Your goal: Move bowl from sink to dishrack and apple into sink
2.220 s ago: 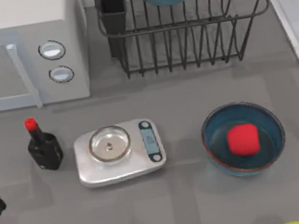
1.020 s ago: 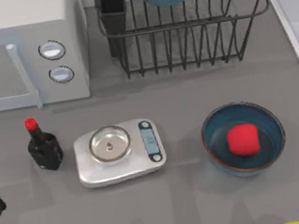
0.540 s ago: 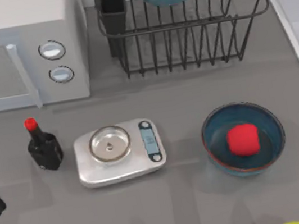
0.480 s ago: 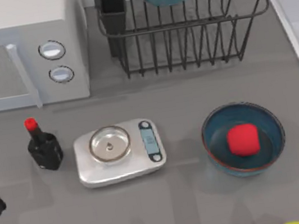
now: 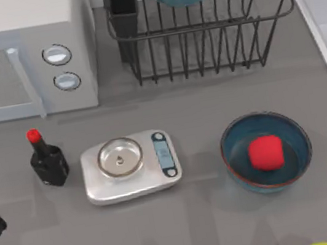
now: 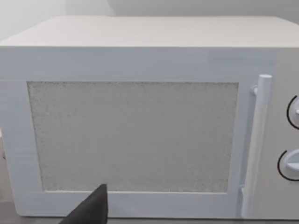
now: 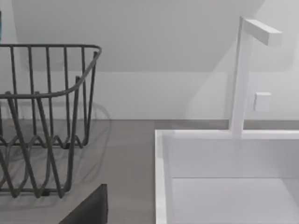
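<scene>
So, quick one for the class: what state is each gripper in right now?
Left gripper: cannot be told, facing the microwave.
Right gripper: cannot be told, near the sink and dishrack.

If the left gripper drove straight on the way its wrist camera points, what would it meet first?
Most likely the microwave: its door panel squarely faces the left gripper, with nothing visible between them, though depth is hard to judge.

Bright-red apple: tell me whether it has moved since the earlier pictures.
No. The small bright-red apple lies in the same dark teal-blue bowl, equally far from the silver kitchen scale.
</scene>
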Robot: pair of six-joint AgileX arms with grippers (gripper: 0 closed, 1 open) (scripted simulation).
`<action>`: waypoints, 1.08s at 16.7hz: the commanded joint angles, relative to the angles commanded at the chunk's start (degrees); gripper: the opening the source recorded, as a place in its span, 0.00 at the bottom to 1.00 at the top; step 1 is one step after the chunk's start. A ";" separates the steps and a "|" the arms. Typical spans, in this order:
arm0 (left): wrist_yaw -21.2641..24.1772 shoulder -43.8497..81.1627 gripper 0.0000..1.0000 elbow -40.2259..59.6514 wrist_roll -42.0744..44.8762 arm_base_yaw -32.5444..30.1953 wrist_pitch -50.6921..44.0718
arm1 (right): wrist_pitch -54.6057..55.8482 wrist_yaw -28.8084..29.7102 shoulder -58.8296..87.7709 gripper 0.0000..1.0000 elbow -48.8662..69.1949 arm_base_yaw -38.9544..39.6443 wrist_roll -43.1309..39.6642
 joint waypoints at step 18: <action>0.00 0.00 1.00 0.00 0.00 0.00 0.00 | -27.07 0.09 43.33 1.00 35.75 11.83 12.40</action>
